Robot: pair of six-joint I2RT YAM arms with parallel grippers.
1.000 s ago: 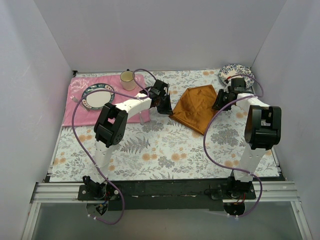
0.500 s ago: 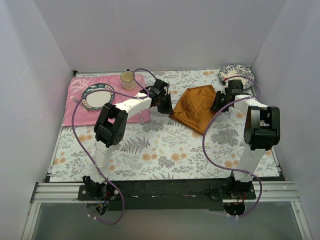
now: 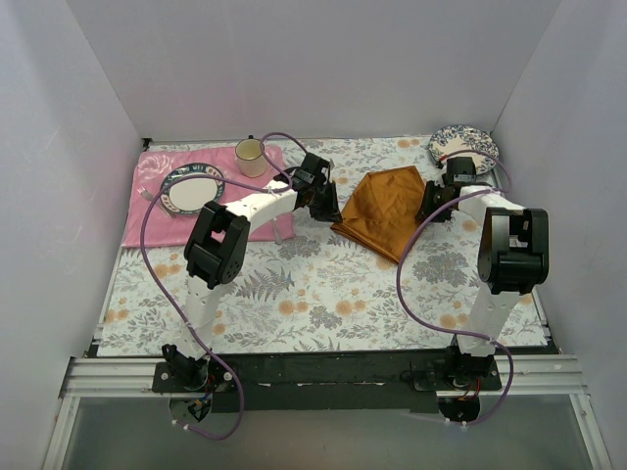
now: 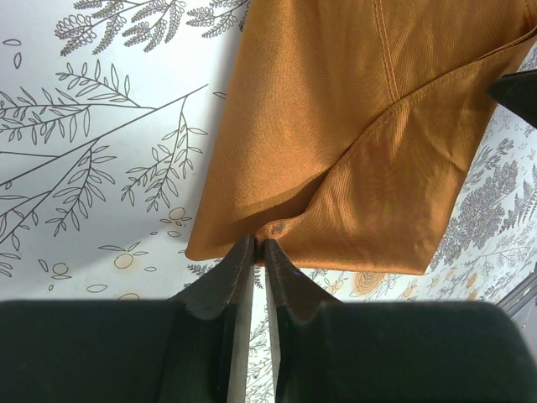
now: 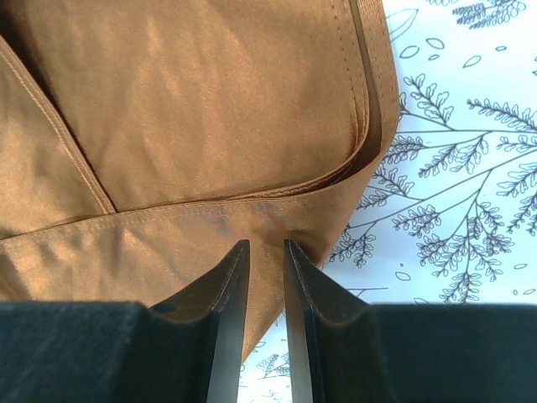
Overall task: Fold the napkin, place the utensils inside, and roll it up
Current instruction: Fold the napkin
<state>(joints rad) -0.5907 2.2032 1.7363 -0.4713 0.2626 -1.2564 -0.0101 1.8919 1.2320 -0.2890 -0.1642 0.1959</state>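
Nearest me are just the arm bases and the floral table cover (image 3: 313,294). Mid-table, right of centre, is the napkin (image 3: 385,211), lying flat as a skewed diamond. One arm reaches in from each side, each to its own corner (sensible: working opposite corners keeps a slippery cloth square while creasing). Right wrist view shows stacked hems along the edge, so I judge it's folded over at least once.

Left gripper (image 4: 256,245): fingers a sliver apart, tips right at the napkin's left corner, with a small pucker in the cloth there. Can't tell whether it's pinching cloth or clear of it.

Right gripper (image 5: 267,245): fingers part-way apart, low over the opposite edge. Cloth shows flat in the gap and I see nothing gripped, so I read it as released.

Farther back on the left is a pink placemat (image 3: 147,223) with a plate (image 3: 192,188) and a cup (image 3: 250,155). A patterned plate (image 3: 462,147) sits in the far right corner.

I can't pick out the white soup spoon for sure in any view, and it's not on the napkin. My call: fold about done, spoon fetch next, roll not started
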